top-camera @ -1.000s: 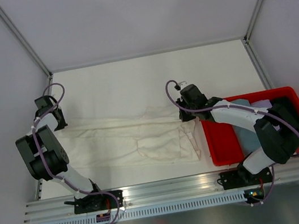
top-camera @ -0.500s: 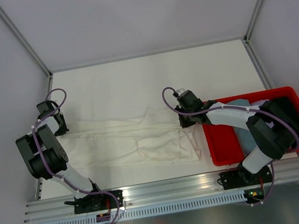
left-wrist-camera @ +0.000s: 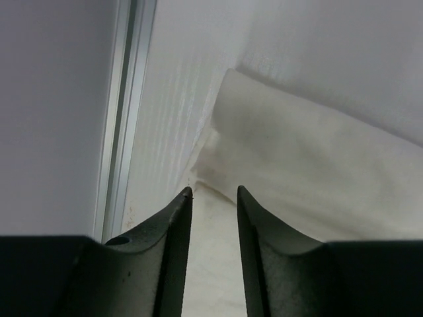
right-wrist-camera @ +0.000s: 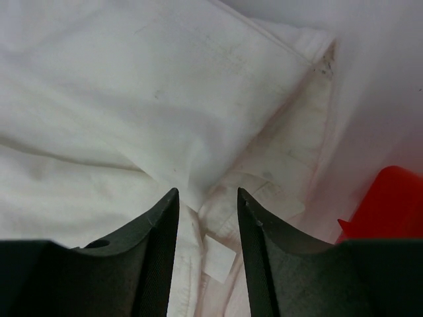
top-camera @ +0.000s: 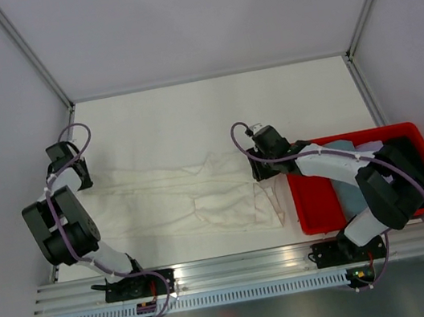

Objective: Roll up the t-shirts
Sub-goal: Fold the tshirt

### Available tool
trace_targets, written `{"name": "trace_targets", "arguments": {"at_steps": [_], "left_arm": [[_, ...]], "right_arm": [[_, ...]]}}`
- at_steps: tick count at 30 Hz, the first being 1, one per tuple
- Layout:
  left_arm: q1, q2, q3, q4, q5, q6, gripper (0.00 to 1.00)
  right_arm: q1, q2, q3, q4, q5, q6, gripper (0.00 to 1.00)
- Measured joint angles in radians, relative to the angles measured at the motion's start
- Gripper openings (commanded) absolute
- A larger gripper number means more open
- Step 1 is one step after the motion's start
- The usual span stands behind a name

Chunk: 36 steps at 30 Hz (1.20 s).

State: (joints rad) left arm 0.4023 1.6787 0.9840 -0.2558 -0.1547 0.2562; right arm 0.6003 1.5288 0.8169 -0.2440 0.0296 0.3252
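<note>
Cream t-shirt (top-camera: 161, 195), seemingly flat, on table (top-camera: 212, 110)

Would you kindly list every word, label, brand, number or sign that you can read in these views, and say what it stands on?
No text can be read anywhere.
The small white tag inside the cream t-shirt: no print can be made out.
The small coloured marks below the arm bases: too small to read.
The red bin: no marking shows.

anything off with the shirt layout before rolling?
Cream t-shirt lies wrinkled and unevenly folded. Its right end is bunched in overlapping layers beside the red bin, with a label showing. Nothing spilled or damaged.
</note>
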Motion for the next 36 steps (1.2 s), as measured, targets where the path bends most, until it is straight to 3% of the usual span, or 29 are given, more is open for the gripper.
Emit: {"name": "trace_targets", "arguments": {"at_steps": [3,13,15,17,23,27,31,36], "left_arm": [[0.000,-0.080,-0.018,-0.010,0.000,0.007,0.46],[0.001,-0.201,-0.021,-0.058,-0.002,0.033,0.42],[0.000,-0.186,-0.008,-0.069,-0.002,0.037,0.36],[-0.004,-0.145,0.025,-0.071,-0.002,0.040,0.31],[-0.034,0.035,0.073,-0.058,0.000,0.043,0.29],[-0.062,0.032,0.053,-0.082,0.047,0.043,0.34],[-0.166,-0.031,0.068,-0.117,0.112,0.043,0.41],[-0.464,-0.022,0.240,-0.184,0.187,0.043,0.47]], "right_arm": [[0.000,-0.032,0.037,-0.037,-0.003,-0.012,0.55],[-0.106,0.035,0.261,-0.086,-0.019,-0.026,0.53],[-0.130,0.080,0.275,-0.089,-0.037,-0.032,0.44],[-0.135,0.140,0.305,-0.091,-0.056,-0.041,0.41],[-0.165,0.283,0.383,-0.092,-0.110,-0.040,0.46],[-0.203,0.326,0.400,-0.090,-0.131,-0.034,0.47],[-0.209,0.347,0.405,-0.091,-0.139,-0.034,0.44],[-0.209,0.348,0.402,-0.088,-0.148,-0.035,0.44]]}}
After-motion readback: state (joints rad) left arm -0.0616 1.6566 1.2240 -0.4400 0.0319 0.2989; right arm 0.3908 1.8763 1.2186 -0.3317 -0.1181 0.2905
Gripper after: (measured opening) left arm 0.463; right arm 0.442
